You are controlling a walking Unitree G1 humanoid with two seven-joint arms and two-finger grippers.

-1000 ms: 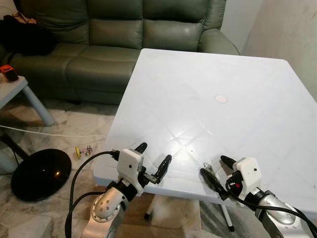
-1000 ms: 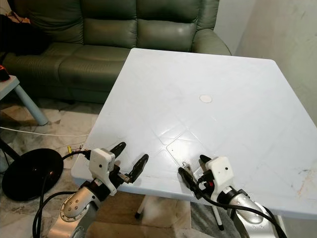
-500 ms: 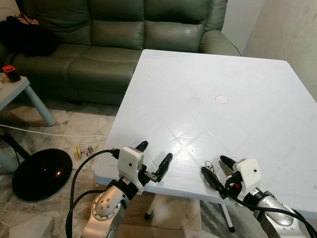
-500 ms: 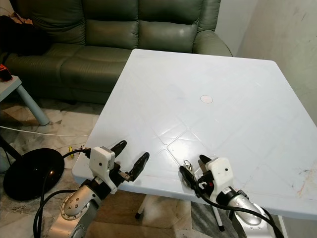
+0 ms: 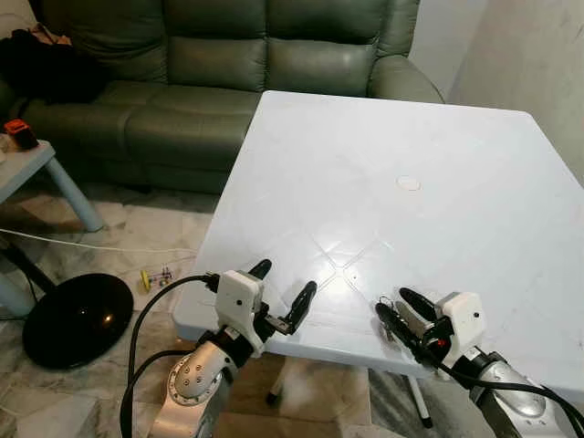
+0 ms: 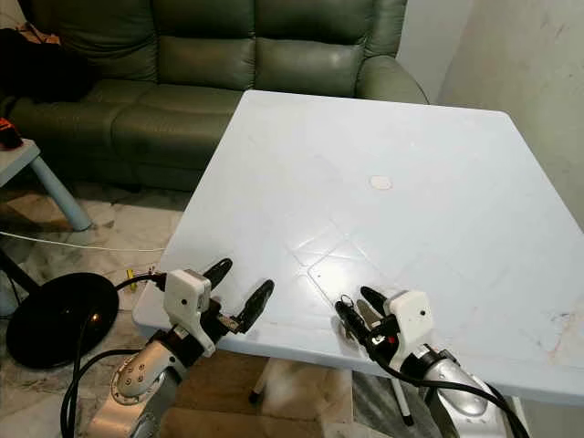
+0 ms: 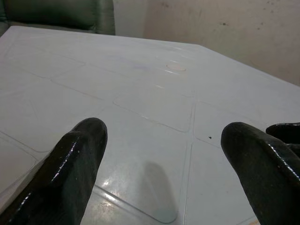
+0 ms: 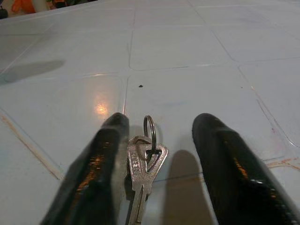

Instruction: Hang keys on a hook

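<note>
White square tabletop (image 5: 401, 137), glossy, faint diagonal panel lines, small round cap (image 5: 408, 182) at centre; bright glare patch near the front edge. Far side: green leather sofa (image 5: 219, 64), dark bundle (image 5: 46, 64) on its left end. Right: plain beige wall (image 5: 538, 55), scuffed. Floor (image 5: 119, 228) is pale marbled tile, a white cable (image 5: 91, 245) running across it. Near left: round black base (image 5: 78, 319). Far left: corner of a pale side table (image 5: 27, 169), small orange-and-black object (image 5: 16, 133) on top.
</note>
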